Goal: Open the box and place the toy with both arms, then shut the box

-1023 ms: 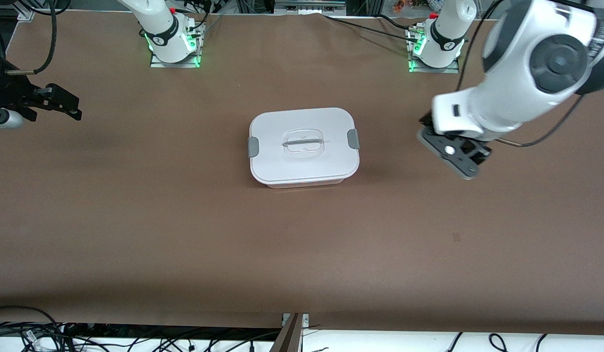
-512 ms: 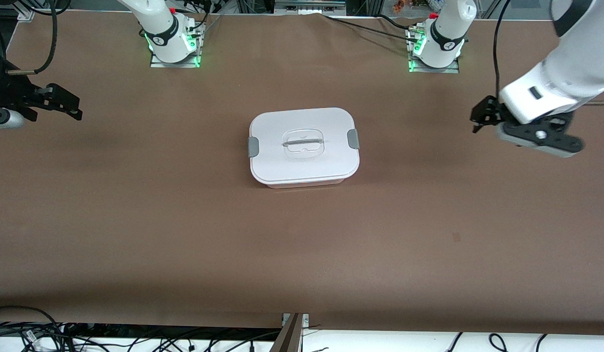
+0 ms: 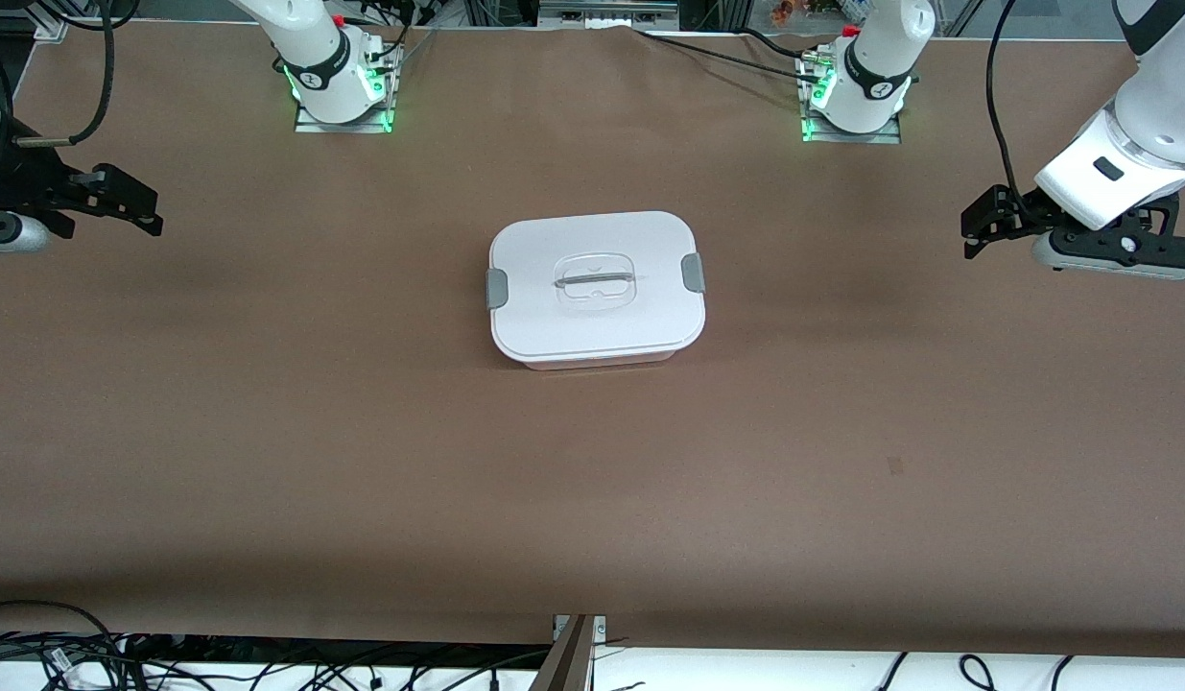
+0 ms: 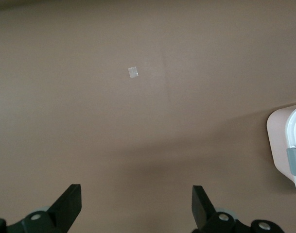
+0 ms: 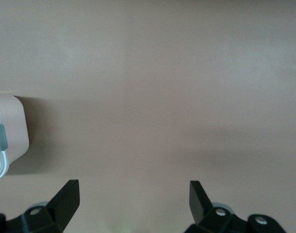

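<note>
The box (image 3: 597,288) stands shut in the middle of the table, its white lid on with a grey clip (image 3: 496,288) at each end and a clear handle (image 3: 597,280) on top. The toy is out of view. My left gripper (image 3: 978,228) hangs open and empty over bare table toward the left arm's end, well apart from the box. In the left wrist view its jaws (image 4: 136,194) stand wide, with a corner of the box (image 4: 280,145) at the edge. My right gripper (image 3: 136,203) waits open and empty at the right arm's end; its wrist view (image 5: 134,191) shows the box's end (image 5: 15,131).
The brown table (image 3: 362,432) carries a small pale mark (image 3: 895,465), also in the left wrist view (image 4: 133,72). The two arm bases (image 3: 338,86) (image 3: 856,96) stand along the edge farthest from the front camera. Cables lie along the nearest edge (image 3: 266,662).
My left gripper has swung away from the box toward the left arm's end of the table and turned level. The right arm and the box have not moved.
</note>
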